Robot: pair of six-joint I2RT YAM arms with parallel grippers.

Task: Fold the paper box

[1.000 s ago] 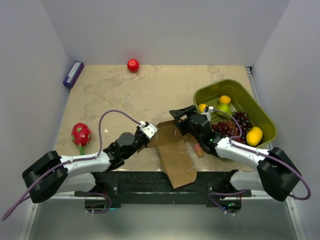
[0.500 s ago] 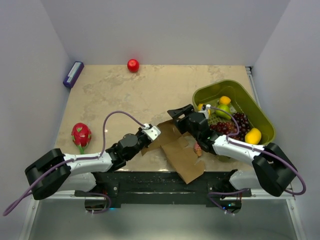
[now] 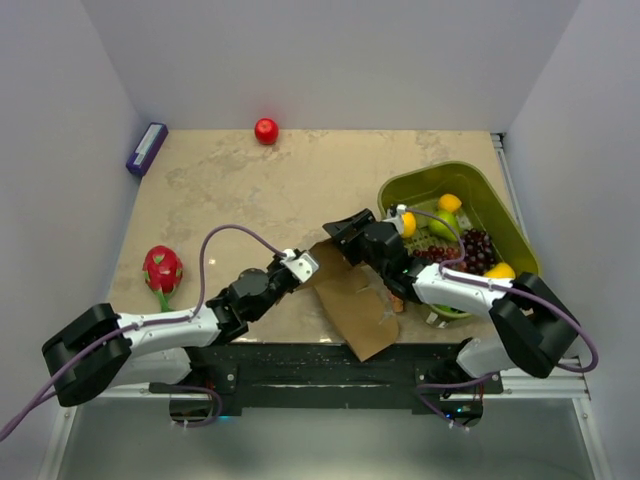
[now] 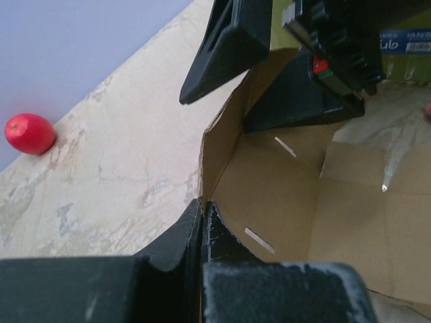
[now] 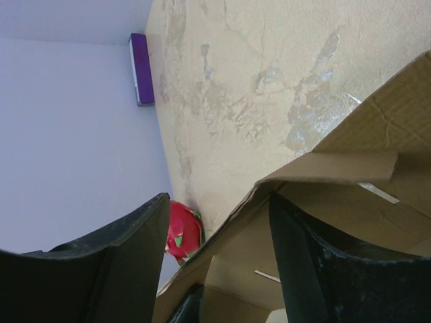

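My left pincer (image 4: 202,205) was clamped shut on an edge of the paper box (image 3: 355,305), holding one side wall upright. My right pincer (image 5: 219,198) stood open astride the adjoining raised flap, one finger inside and one outside. Within the last second it had moved away from the green basket (image 3: 420,178) onto that flap, and its jaws had narrowed. The box hung in the air just beside the basket, still partly flat. Assessment: a corner was being formed; folding remained at an early stage.
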